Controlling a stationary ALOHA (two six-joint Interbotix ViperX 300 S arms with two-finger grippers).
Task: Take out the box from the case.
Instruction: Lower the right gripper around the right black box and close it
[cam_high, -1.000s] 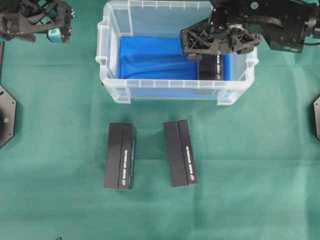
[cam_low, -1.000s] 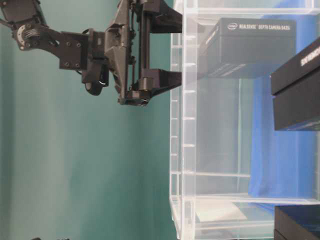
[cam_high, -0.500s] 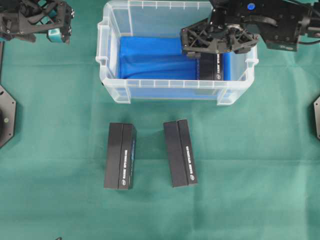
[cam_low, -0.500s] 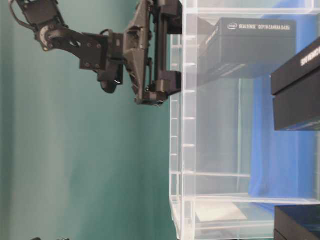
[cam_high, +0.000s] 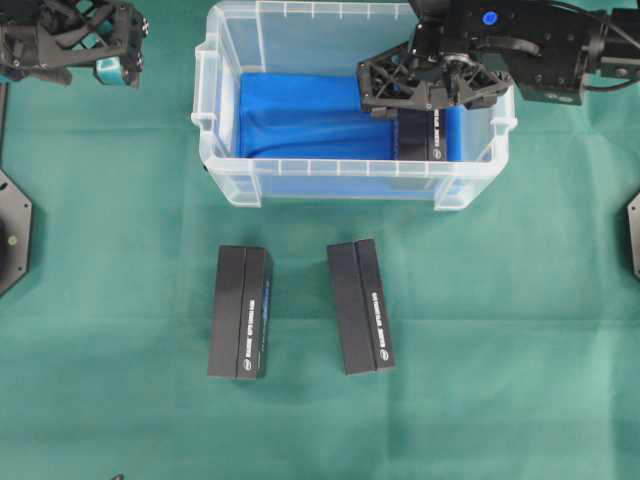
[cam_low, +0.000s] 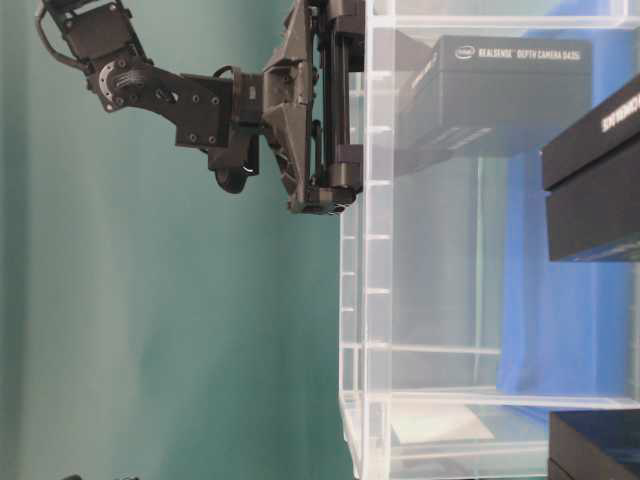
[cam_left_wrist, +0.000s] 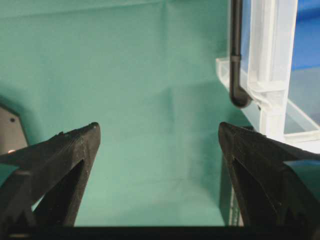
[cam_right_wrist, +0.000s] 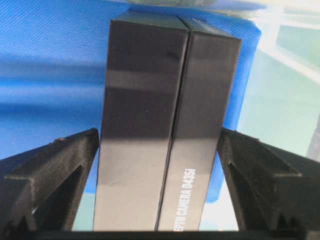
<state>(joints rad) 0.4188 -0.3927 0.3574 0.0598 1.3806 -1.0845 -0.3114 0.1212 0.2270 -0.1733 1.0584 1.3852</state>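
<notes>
**Black box framed between spread fingers inside the case**

Black and glossy, the box (cam_right_wrist: 162, 125) lies directly between the two fingers of the right gripper (cam_right_wrist: 159, 150), which stands spread wide; each fingertip sits just beside a long side of the box, and whether they touch it cannot be told. The box rests on the blue cloth (cam_right_wrist: 45, 65) at the bottom of the clear plastic case (cam_high: 230, 180).

Overhead, the right gripper (cam_high: 428, 85) covers most of the box (cam_high: 418, 135), leaving only its near end showing. The table-level view shows the gripper (cam_low: 330, 110) reaching down into the case. The left gripper (cam_left_wrist: 159, 145), also spread wide, hangs over the green counter (cam_left_wrist: 150, 100) with nothing between its fingers, the case wall to its right. Two more black boxes (cam_high: 241, 325) (cam_high: 361, 305) lie on the counter outside the case.
</notes>
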